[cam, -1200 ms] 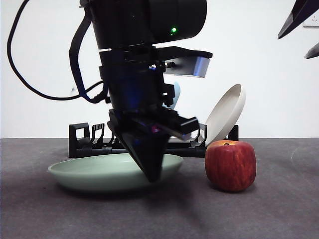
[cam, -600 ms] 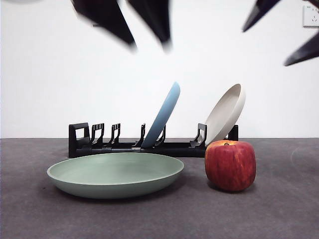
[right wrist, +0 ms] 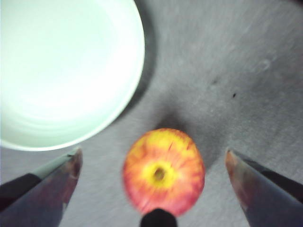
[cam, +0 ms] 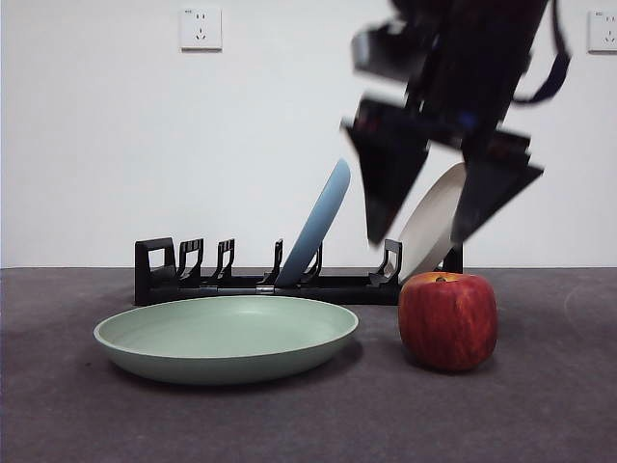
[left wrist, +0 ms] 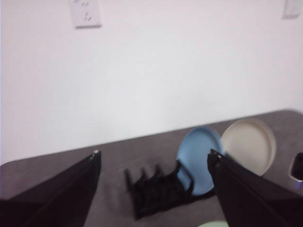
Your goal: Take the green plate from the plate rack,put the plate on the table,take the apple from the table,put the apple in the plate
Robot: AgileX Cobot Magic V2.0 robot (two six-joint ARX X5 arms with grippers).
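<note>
A: Item one, the green plate?

B: Flat on the table, in front of the plate rack and apart from it. In the right wrist view it is overexposed, nearly white, and cut off at the frame edge.

A: Item two, the apple?

B: Upright on the table, just beside the plate's rim, with a narrow gap between them. In the right wrist view it is blurred, the stem dimple facing the camera, and a dark round part of the arm covers its near edge.

A: Item three, the right gripper?

B: Above the apple, tips clear of it. Jaws spread wide, wider than the apple, and holding nothing. In the front view its upper body is cut off by the top edge and smeared by motion, and it hides part of the beige plate.

A: Item four, the left gripper?

B: Seen only in its own wrist view. Jaws wide apart, empty, tips well above the table. The picture is soft.

A: The rack's contents?

B: A blue plate leaning in a middle slot and the beige plate leaning at the end nearest the apple. Other slots stand bare. In the left wrist view the rack's base is too blurred to count brackets.

A: Background?

B: A wall socket high on the white wall, and a second one partly cut off at the far corner.
</note>
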